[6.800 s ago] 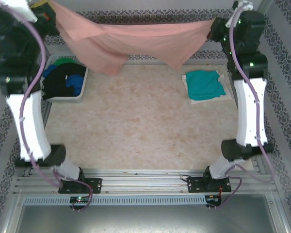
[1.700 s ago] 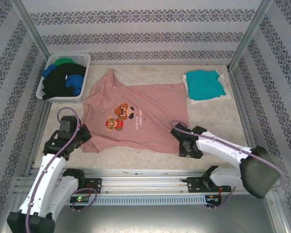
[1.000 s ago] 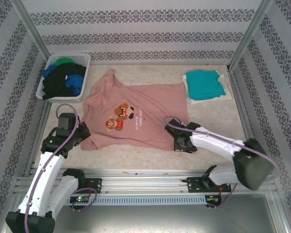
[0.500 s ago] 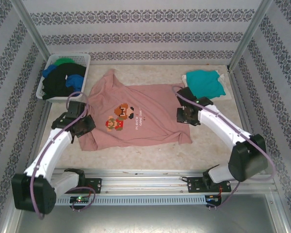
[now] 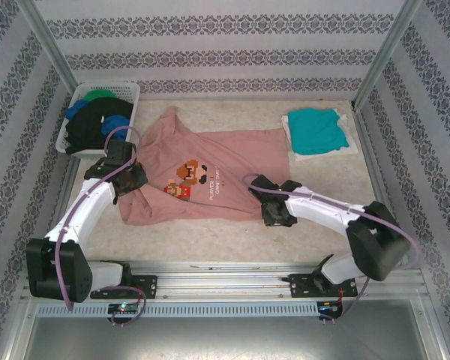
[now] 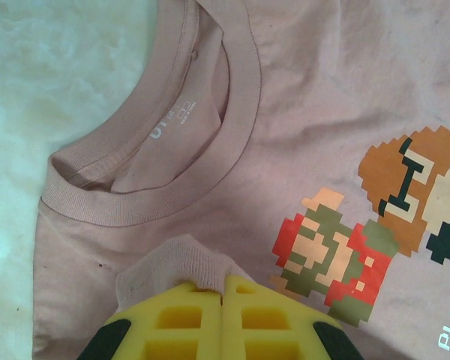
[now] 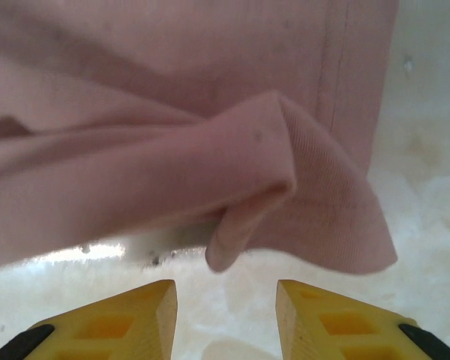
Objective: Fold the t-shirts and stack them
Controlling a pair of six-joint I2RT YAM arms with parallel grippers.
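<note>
So the salmon-pink cotton t-shirt with the brown pixel-art chest print [image 5: 210, 176] is lying print-up on the pale speckled table [image 5: 232, 240]. Its long axis runs pretty much from one gripper to the other, with the collar at the left arm's end and the hem at the right arm's.

The left gripper [image 6: 223, 300] has its yellow fingers squeezed together on a little nub of pink cloth. The ribbed collar [image 6: 172, 142] sits just past the fingertips and the print is off to their right.

The right gripper [image 7: 225, 307] isn't holding anything. Its fingers stand moderately apart, and a rolled-up lump of the hem edge [image 7: 247, 187] hangs straight ahead, lined up with the gap between them but just short of the tips. That lump is the thing to watch. The right arm is clearly the nearer one, and it looks like it only needs to nudge forward and close.

Counts:
- one pink shirt spread out
- one teal folded shirt [image 5: 315, 129], well beyond the right fingers
- one white slotted plastic basket [image 5: 109, 87], beyond the left fingers
- in the basket, a heap showing black [image 5: 97, 124], blue [image 5: 116, 127] and green [image 5: 97, 95], so at least three shirts, though the exact number is hard to tell
</note>
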